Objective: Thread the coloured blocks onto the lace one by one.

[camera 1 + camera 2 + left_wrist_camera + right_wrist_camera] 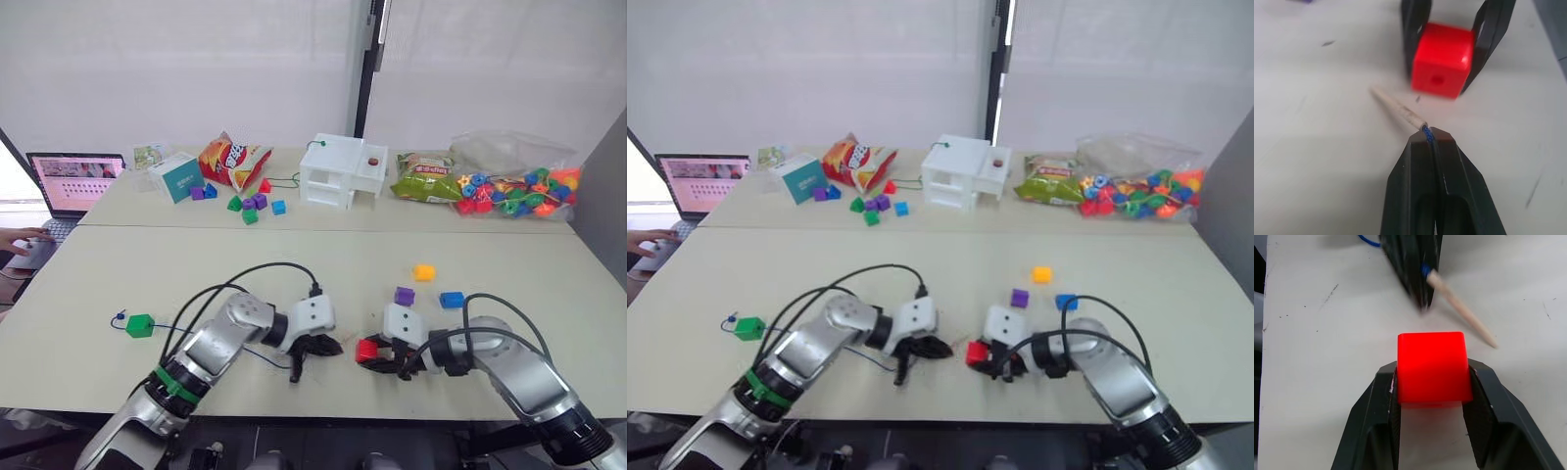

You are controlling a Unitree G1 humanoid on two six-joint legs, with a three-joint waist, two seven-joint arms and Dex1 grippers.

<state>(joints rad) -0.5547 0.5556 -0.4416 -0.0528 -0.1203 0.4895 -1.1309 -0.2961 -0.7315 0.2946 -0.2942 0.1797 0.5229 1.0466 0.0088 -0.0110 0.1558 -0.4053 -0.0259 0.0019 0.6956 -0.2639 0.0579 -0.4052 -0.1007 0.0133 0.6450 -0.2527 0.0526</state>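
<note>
Two grippers face off low over table [549,294]: left gripper [1431,138] pinches lace [1400,108], right gripper [1432,382] clamps red block [1432,367].

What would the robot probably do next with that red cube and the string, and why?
Probably the left gripper should turn the lace's pale tip toward the hole in the red block and ease it in. The right gripper holds that block, hole facing the lace, but the tip points off to one side.

Head stereo pair looks forward-down over the table [294,264]; each wrist camera sits close behind its own claw, seemingly facing the other, both sharing the red block [1442,59] between them
</note>
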